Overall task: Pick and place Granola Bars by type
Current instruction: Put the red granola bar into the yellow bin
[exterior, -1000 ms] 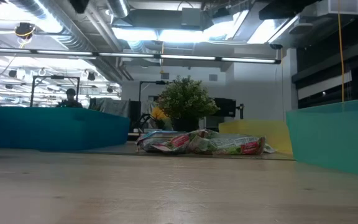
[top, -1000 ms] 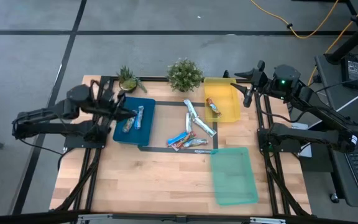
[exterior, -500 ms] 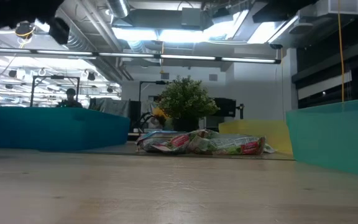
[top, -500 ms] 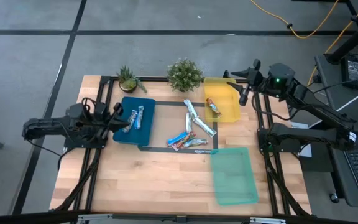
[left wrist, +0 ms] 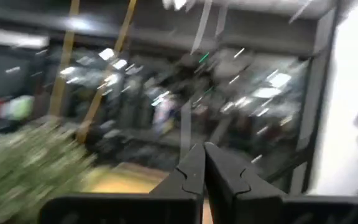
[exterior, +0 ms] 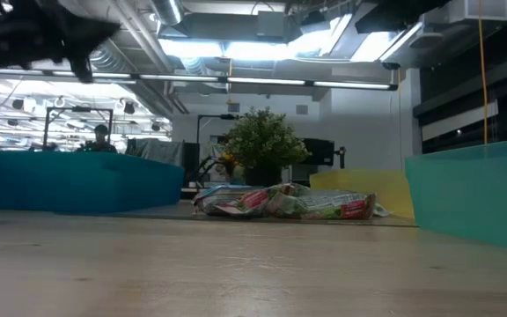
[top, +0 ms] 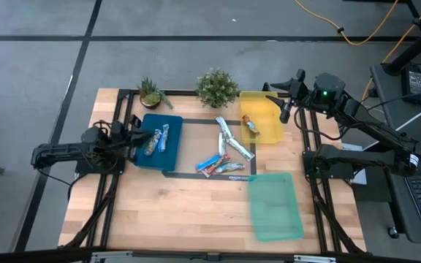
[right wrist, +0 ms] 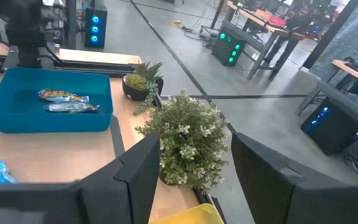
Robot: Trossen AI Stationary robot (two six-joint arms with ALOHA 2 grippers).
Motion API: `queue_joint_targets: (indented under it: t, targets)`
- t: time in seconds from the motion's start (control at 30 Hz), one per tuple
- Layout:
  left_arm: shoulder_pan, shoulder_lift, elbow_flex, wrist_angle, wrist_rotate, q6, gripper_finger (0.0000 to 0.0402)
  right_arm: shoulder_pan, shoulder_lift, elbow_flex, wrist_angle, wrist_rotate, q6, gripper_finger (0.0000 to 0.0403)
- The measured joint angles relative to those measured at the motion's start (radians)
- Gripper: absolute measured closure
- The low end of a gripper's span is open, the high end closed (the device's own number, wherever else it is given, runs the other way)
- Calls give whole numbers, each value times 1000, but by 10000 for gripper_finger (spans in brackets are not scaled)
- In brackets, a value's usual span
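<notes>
Granola Bars (top: 225, 152): a loose overlapping pile mid-table toward the far edge, two already in the blue tray (top: 168, 154), one in the yellow tray (top: 269, 135); green tray (top: 276, 219) has none. They look light, thin and slick in crinkly foil, so I'd pinch one across its narrow width at mid-length, starting with an outlying bar. Left gripper (top: 139, 136) sits at the blue tray's outer edge, fingers pressed together, holding nothing; right gripper (top: 285, 98) hovers past the yellow tray's far corner, fingers spread

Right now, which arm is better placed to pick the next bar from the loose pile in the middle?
Probably the right. The left's shut gripper hangs by the blue tray, farther from the loose bars. The open right gripper sits beyond the yellow tray.
</notes>
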Motion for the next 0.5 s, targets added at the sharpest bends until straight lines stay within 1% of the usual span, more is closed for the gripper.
queue_joint_targets:
  t: [0.03,0.1,0.17,0.3,0.5]
  targets:
    - [0,0,0,-32,-21,19,400,0,0,0,2,0,0,201]
    - [0,0,0,-99,-29,53,400,-1,0,0,5,0,-1,201]
    - [0,0,0,-192,-12,58,400,-1,0,0,5,0,0,201]
    - [0,0,0,-289,25,94,400,-1,-1,0,5,0,1,201]
    - [0,2,0,-314,59,128,400,-1,-1,0,5,0,0,201]
